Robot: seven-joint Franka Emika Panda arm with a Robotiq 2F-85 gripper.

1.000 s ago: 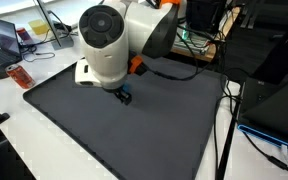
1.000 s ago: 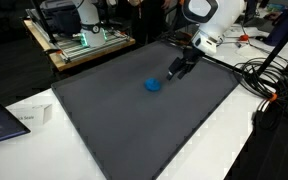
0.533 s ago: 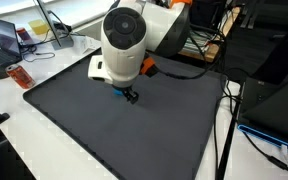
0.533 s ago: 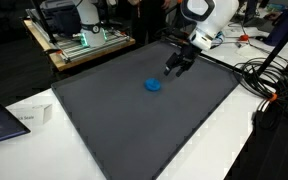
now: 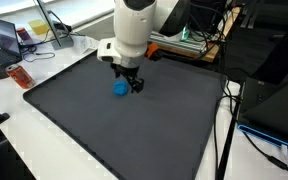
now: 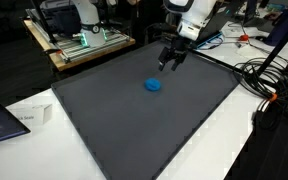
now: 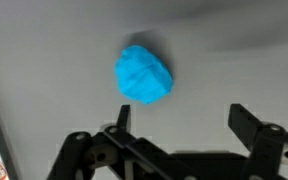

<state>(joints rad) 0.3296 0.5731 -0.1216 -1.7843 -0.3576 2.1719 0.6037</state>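
From where I stood, the crumpled blue lump [image 5: 119, 88] lay on the dark grey mat [image 5: 124, 135] that covered the bench [image 5: 14, 115], near the mat's middle, with nothing else near it. In an exterior view the hand [image 5: 132, 85] hung just to the right of it, low over the mat. In an exterior view from another spot the lump [image 6: 154, 85] sat down and to the left of the hand [image 6: 170, 62], clearly apart from it. In the wrist view the lump [image 7: 144, 75] lay ahead of the hand [image 7: 182, 118] and off to the left, roughly in line with the left-side finger and not in the gap between the two. The fingers [image 7: 243, 120] were spread wide and held nothing. The lump looked roundish, with no long axis I could make out, so the sideways offset looked like what mattered most.
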